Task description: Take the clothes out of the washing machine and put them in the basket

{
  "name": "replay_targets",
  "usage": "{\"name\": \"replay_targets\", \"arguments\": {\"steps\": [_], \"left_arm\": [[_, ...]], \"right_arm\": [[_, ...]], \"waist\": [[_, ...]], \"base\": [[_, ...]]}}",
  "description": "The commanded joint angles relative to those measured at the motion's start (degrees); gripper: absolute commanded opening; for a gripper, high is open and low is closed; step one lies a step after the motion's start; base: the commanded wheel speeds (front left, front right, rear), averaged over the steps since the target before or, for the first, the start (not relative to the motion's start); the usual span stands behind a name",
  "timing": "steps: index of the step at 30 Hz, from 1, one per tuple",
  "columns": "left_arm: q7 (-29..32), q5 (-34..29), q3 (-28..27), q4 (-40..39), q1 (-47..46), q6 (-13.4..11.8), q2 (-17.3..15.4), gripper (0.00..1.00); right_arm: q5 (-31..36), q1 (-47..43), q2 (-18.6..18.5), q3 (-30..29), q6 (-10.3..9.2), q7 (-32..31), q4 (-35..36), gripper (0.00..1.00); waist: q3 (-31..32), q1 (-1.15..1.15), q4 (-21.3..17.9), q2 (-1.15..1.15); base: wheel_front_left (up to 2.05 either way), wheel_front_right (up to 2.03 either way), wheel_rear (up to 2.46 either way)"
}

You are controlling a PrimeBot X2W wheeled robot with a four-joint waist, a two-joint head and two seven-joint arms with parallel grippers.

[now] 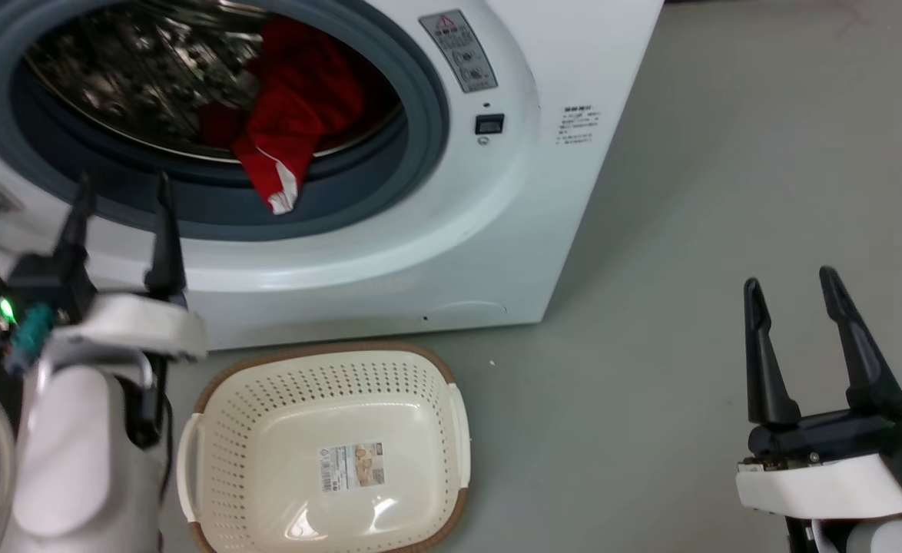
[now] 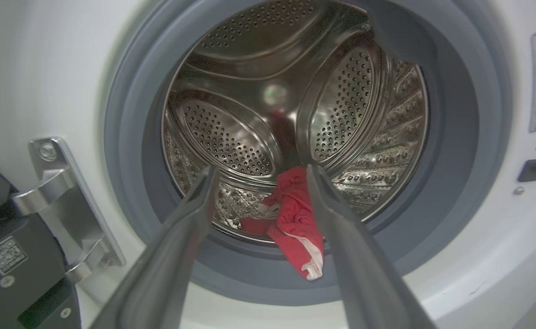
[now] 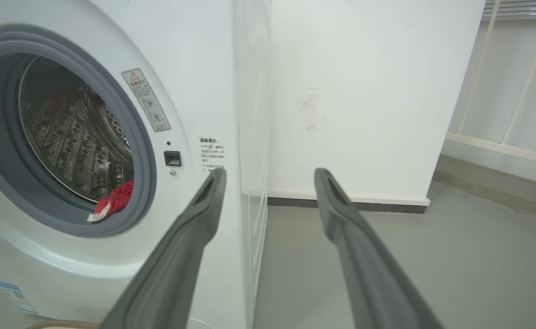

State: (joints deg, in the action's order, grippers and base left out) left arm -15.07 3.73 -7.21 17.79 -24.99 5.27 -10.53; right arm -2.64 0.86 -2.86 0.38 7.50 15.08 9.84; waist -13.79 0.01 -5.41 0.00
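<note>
The white washing machine (image 1: 451,253) stands with its door open. Red clothes (image 1: 293,115) with white trim lie at the drum's front, one end draped over the grey seal (image 1: 420,107). In the left wrist view the clothes (image 2: 295,219) sit between my fingers, further in. My left gripper (image 1: 122,188) is open, just in front of the lower left of the seal. The cream basket (image 1: 328,453) with a brown rim sits on the floor below the machine, holding nothing. My right gripper (image 1: 790,280) is open over the floor at the lower right, apart from everything; the clothes (image 3: 112,203) show far left there.
The dark-rimmed door with its metal hinge (image 2: 62,205) stands open at the left of the opening. Grey floor (image 1: 727,192) spreads to the right of the machine. A white wall (image 3: 364,100) and a railing (image 3: 510,82) stand beyond.
</note>
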Motion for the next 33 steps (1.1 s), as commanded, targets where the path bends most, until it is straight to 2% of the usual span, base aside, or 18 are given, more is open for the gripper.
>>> {"name": "replay_targets", "arguments": {"steps": [1, 6, 9, 15, 22, 33], "left_arm": [[-0.2, 0.0, -0.1, 2.0, -3.4, 0.4, -1.2, 1.0], [0.2, -0.8, 1.9, 11.4, -14.1, 1.3, -6.0, 1.0], [1.7, -0.5, 3.0, 14.7, -18.6, 1.7, -7.5, 1.0], [8.1, 0.9, 7.0, 20.9, -31.0, 2.1, -12.1, 1.0], [19.3, 7.6, 15.5, 24.8, -43.3, 2.1, -16.6, 1.0], [40.2, 19.3, 26.9, 26.4, -56.0, 2.1, -23.0, 1.0]], "right_arm": [[-0.6, 1.4, 0.0, 0.1, -0.02, 0.1, 0.5, 1.0], [-1.5, 3.7, 0.0, 1.1, -0.02, 0.1, 1.2, 1.0], [-2.0, 4.6, 0.0, 1.3, -0.02, 0.1, 1.7, 1.0], [-3.7, 7.4, 0.0, 1.4, -0.02, 0.1, 2.9, 1.0], [-5.6, 10.2, 0.0, 1.1, -0.02, 0.1, 4.6, 1.0], [-7.9, 12.8, 0.0, 1.5, -0.02, 0.1, 7.3, 1.0]], "waist": [[-3.6, -0.01, -2.5, 0.0], [-7.8, -0.01, -4.6, 0.0], [-9.6, -0.01, -5.4, 0.0], [-15.5, -0.01, -7.4, 0.0], [-21.5, -0.01, -9.1, 0.0], [-28.4, -0.01, -10.9, 0.0]], "base": [[0.0, 0.0, 0.0], [0.0, 0.0, 0.0], [0.0, 0.0, 0.0], [0.0, 0.0, 0.0], [0.0, 0.0, 0.0], [0.0, 0.0, 0.0]]}}
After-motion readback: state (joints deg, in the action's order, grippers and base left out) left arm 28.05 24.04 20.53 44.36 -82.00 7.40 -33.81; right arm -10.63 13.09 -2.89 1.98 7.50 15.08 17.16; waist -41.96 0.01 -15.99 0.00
